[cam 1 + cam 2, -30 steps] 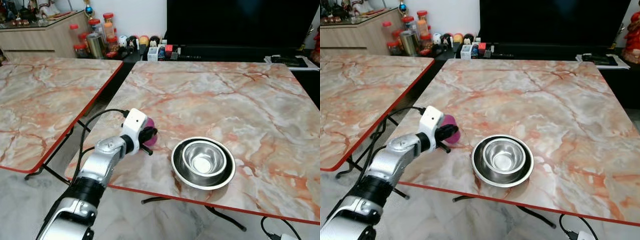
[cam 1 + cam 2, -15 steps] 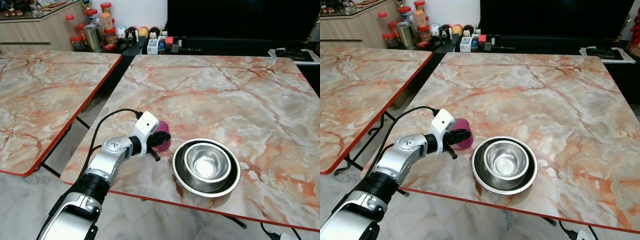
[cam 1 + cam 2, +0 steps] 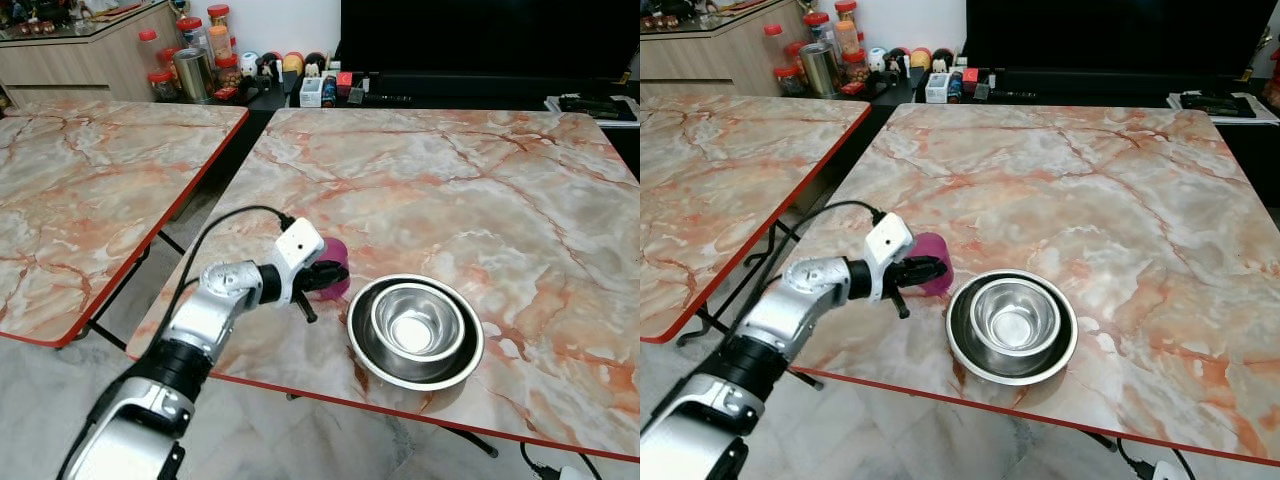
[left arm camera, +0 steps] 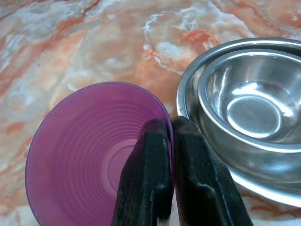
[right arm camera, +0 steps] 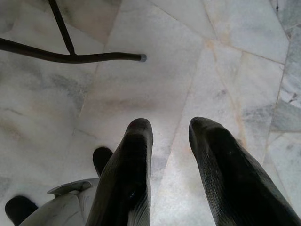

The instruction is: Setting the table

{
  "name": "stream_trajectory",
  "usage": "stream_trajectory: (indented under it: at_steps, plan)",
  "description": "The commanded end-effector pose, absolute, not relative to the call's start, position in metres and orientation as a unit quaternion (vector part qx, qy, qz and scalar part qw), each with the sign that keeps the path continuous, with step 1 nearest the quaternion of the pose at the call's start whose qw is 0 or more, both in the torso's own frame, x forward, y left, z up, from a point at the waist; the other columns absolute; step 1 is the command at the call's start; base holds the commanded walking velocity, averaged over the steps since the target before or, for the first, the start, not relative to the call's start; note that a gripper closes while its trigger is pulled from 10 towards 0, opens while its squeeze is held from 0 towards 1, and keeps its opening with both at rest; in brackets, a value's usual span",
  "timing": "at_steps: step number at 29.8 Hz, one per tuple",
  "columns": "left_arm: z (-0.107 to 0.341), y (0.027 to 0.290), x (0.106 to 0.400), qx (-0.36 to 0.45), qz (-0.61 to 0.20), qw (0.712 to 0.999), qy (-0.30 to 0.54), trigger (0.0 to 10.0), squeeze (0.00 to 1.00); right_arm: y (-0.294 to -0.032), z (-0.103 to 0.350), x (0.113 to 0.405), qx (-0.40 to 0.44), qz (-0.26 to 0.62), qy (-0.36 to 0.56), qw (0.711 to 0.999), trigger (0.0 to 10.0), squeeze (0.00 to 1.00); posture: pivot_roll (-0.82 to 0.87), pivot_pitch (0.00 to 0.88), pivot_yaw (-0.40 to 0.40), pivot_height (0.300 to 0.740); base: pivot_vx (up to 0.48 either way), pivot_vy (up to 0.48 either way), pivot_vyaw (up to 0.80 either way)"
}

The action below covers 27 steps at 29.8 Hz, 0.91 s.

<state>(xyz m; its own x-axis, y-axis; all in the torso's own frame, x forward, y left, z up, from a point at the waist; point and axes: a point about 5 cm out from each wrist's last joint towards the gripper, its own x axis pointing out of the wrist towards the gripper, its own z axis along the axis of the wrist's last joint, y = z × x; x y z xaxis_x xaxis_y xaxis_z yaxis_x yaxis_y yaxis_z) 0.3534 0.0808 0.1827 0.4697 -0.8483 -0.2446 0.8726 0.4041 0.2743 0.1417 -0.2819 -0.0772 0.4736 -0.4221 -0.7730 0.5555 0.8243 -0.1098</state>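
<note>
Since the earlier frame the left claw [image 3: 331, 277] and its purple cup [image 3: 335, 278] have advanced toward the nested steel bowls [image 3: 414, 330]. The cup is largely masked by the claw. Fingers [image 4: 150, 179] pinch the cup's rim, one inside, one outside, just beside the bowls on the table [image 3: 480, 200]. The right claw [image 5: 169, 136] hangs above the floor, fingers slightly apart.

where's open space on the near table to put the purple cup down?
Crowded only at the near edge: left gripper pinches the purple cup rim, right beside the nested steel bowls. The marble table is bare behind the bowls to the far edge, and to their right. Right gripper hangs over floor.
</note>
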Motion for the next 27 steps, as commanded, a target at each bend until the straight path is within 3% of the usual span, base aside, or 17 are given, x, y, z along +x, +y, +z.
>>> stream_trajectory:
  at_steps: [1,27]
  plan:
    - [0.1882,0.0797,0.3524,0.223,-0.527,0.819,0.03,10.0,0.0,-0.2806,-0.0785,0.1395,0.083,-0.29,0.427,0.852,10.0,0.0,0.01,0.073,0.075,0.74,0.0,0.0,0.0]
    - [0.1809,0.0784,0.3479,0.233,-0.546,0.803,0.055,10.0,0.0,-0.281,-0.0778,0.1409,0.083,-0.291,0.426,0.853,10.0,0.0,0.01,0.085,0.074,0.74,0.0,0.0,0.0]
